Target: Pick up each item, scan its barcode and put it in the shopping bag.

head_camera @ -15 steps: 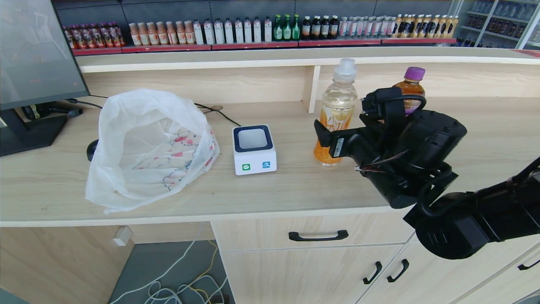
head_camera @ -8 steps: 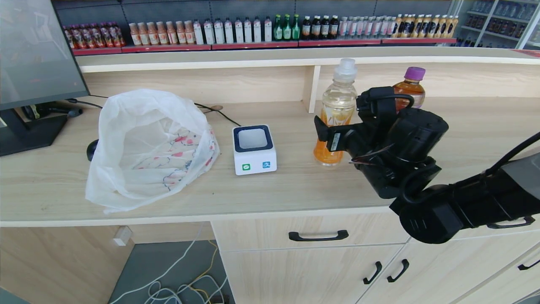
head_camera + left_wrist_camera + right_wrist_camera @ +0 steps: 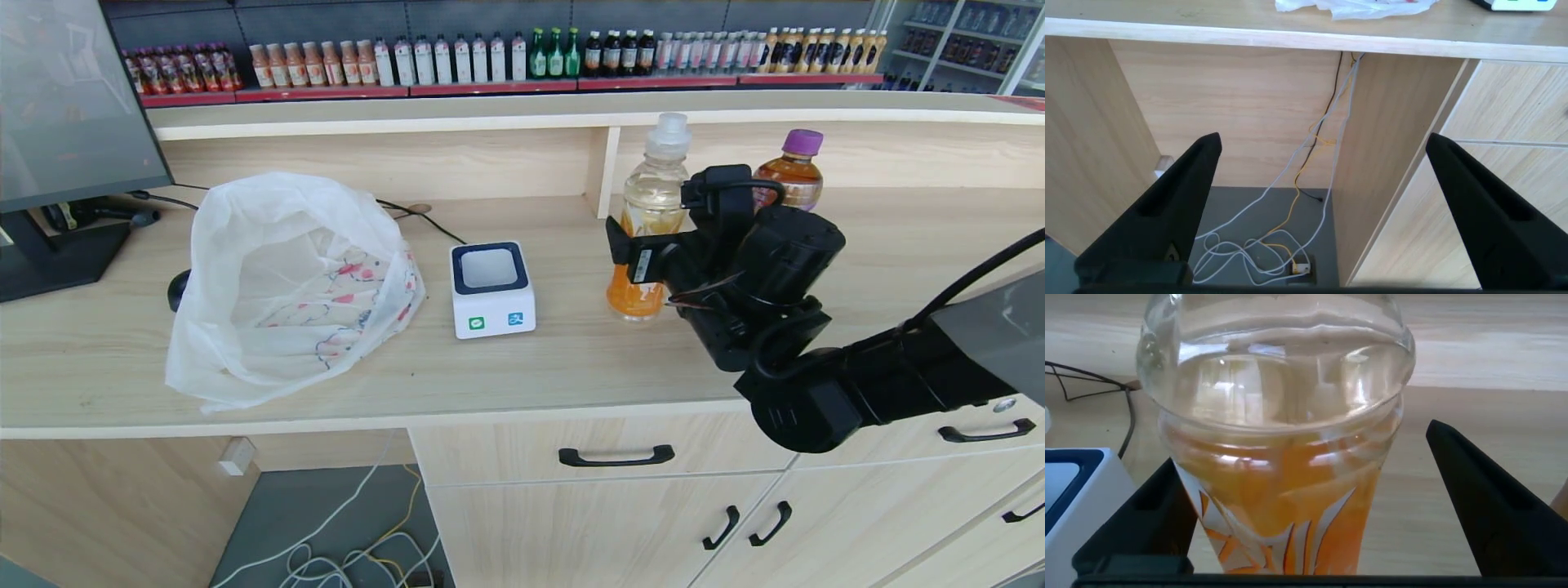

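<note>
Nearest, below the counter edge and left of the scanner, the left gripper hangs empty, fingers spread. The shopping bag slumps just left of the scanner. To the scanner's right, the right gripper has its spread fingers on either side of the upright orange drink bottle. A purple-capped bottle stands farther right, behind.

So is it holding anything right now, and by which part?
Nothing yet: the right gripper stands open around the orange bottle at its body; the left gripper is open and empty.
</note>
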